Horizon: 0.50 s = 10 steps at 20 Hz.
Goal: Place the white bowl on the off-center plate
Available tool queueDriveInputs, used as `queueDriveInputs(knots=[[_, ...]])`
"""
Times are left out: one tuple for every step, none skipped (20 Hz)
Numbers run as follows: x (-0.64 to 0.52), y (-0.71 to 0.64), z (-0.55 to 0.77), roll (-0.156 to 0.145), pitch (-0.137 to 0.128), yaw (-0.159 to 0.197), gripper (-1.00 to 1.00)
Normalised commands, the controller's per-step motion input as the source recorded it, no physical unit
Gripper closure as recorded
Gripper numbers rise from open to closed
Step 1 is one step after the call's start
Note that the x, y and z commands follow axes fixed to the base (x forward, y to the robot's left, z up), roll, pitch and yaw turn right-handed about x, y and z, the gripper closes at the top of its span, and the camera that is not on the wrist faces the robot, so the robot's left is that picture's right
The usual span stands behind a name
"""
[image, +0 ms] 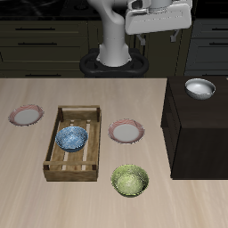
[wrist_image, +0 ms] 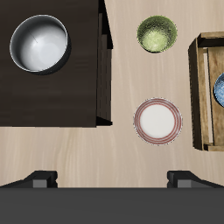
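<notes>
The white bowl [image: 200, 87] stands upright on top of a dark cabinet [image: 198, 134]; it also shows in the wrist view [wrist_image: 38, 44]. The off-center plate [image: 26, 114], with a pink-red rim, lies near the table's far side edge, beyond the wooden tray, and is out of the wrist view. My gripper [image: 160, 34] hangs high above the back of the table, open and empty, well apart from the bowl. Its two fingertips [wrist_image: 39, 179] show spread wide in the wrist view.
A second, near-identical plate [image: 126, 132] lies mid-table, also in the wrist view [wrist_image: 157, 120]. A wooden tray [image: 75, 142] holds a blue patterned bowl [image: 72, 137]. A green speckled bowl [image: 130, 181] sits near the table's front edge.
</notes>
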Motion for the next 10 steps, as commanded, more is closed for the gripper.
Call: queueDriveInputs(knots=[[0.4,0.33,0.02,0.033,0.035,-0.01,-1.0],[-0.01,-0.06,0.01,0.0,0.0,0.0,-1.0],[0.51,0.35,0.12,-0.067,-0.005,-0.028,-1.0],[0.26,0.16,0.05,-0.016,0.009,-0.006,-1.0],[-0.01,-0.12,0.0,0.0,0.0,0.0,-1.0],[0.41,0.43,0.27,-0.067,-0.14,-0.09,-1.0],[0.0,0.0,0.0,0.0,0.0,0.0,-1.0],[0.56,0.43,0.1,-0.023,0.003,0.026,-1.0],[0.0,-0.11,0.0,0.0,0.0,0.0,-1.0],[0.24,0.22,0.12,-0.038,-0.035,0.018,-1.0]])
